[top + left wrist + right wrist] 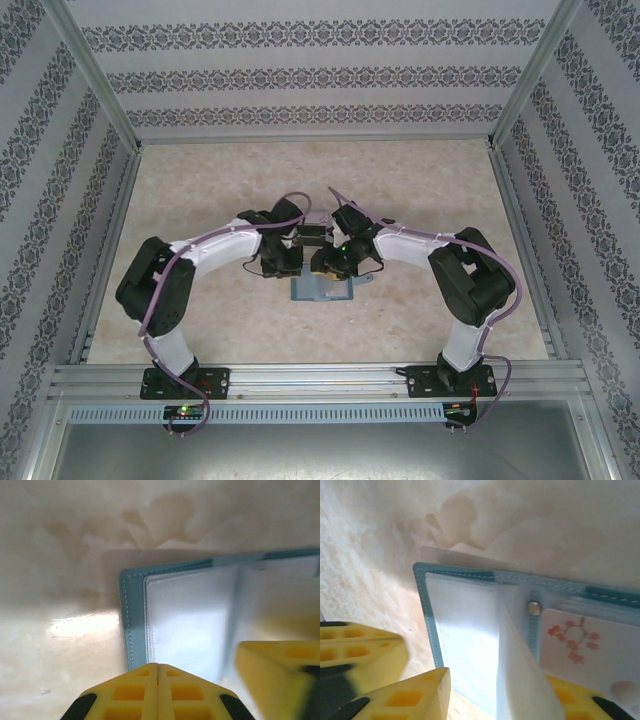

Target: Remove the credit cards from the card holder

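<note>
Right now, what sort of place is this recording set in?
Probably a purpose-built robot test cell, not a home: an aluminium frame, wallpaper-patterned panels on three sides, and a mounting rail along the near edge of a beige table.

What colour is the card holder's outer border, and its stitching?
Teal-blue border on the card holder, with pale stitching; clearest in the left wrist view.

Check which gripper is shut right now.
The left gripper: its yellow jaws are pressed flat together over the holder's edge. The right gripper's jaws stand apart, with a clear sleeve rising between them.
</note>
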Robot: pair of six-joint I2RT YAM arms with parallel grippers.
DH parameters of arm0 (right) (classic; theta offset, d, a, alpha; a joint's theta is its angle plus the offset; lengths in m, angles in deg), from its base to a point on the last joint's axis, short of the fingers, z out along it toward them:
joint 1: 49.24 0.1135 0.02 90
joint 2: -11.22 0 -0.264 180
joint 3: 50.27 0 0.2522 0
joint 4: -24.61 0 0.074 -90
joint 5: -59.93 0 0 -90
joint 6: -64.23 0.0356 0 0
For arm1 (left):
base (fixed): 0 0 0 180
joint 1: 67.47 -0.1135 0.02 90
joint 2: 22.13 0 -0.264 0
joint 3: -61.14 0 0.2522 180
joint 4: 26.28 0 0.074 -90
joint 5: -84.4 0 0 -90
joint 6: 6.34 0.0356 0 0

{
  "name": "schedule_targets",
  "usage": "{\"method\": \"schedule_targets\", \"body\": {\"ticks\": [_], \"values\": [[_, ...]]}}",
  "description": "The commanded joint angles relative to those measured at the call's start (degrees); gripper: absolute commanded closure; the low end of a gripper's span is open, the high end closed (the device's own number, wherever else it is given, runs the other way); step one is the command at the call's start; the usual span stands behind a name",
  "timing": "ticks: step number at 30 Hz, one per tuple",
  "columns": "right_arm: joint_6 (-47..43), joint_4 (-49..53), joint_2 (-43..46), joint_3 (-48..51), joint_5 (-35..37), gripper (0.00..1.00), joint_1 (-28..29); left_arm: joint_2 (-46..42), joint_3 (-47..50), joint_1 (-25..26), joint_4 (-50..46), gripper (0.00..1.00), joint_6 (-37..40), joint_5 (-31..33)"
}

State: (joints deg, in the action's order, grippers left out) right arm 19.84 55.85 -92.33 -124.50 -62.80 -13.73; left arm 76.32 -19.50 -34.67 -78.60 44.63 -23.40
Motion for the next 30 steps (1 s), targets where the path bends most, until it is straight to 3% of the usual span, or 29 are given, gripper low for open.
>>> {"method": "schedule_targets", "body": {"ticks": [1,8,18,24,30], "values": [[0.4,-0.3,-0.4,-2.7,-1.3,0.57,1.6,-4.5,1.6,-2.4,-2.6,0.94,0.9,1.1],[0.3,0.7,-3.6,-5.6,-0.4,0.49,3.6,-8.6,4.7,-5.3,-3.2,0.94,1.4,0.7],[0.1,0.1,-8.1,-7.0,-0.1,0.46,4.9,-10.4,6.4,-6.0,-1.5,0.94,0.8,-2.3],[1.3,-2.1,-7.4,-6.6,-0.3,0.45,4.9,-9.3,10.0,-5.8,8.3,0.95,-3.6,-11.7],[4.3,-5.6,-2.8,-3.3,0.2,0.49,3.4,-7.9,14.8,-5.5,20.0,0.99,-10.5,-16.6]]}}
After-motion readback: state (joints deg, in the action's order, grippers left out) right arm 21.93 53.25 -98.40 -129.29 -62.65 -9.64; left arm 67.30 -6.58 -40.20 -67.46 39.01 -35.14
